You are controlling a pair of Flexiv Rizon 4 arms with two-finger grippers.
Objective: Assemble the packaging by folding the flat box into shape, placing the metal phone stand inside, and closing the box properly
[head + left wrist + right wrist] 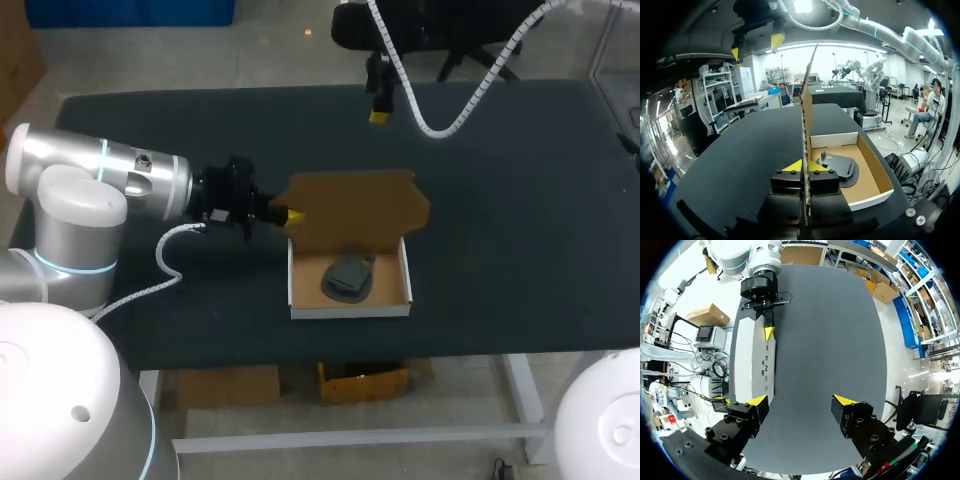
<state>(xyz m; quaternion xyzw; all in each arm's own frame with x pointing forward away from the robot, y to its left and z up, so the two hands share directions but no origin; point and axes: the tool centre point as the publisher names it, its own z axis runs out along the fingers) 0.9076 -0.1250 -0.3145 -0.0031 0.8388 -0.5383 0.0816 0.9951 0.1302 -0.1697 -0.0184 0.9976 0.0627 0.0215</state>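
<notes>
Stand [348, 278] lies inside box [350, 311], near-centre of table [520, 200]. Lid [355, 208] stands upright, with left gripper [290, 215] clamped on its left edge. Right gripper [379, 112] hangs far off, fingers apart. Risk: one-sided closing could skew lid or drag box.

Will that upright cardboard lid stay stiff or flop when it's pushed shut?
Probably stiff: the lid stands flat and upright, pinched only at one edge by the left gripper. It likely hinges at its crease with the box. The thin-walled box may slide.
</notes>
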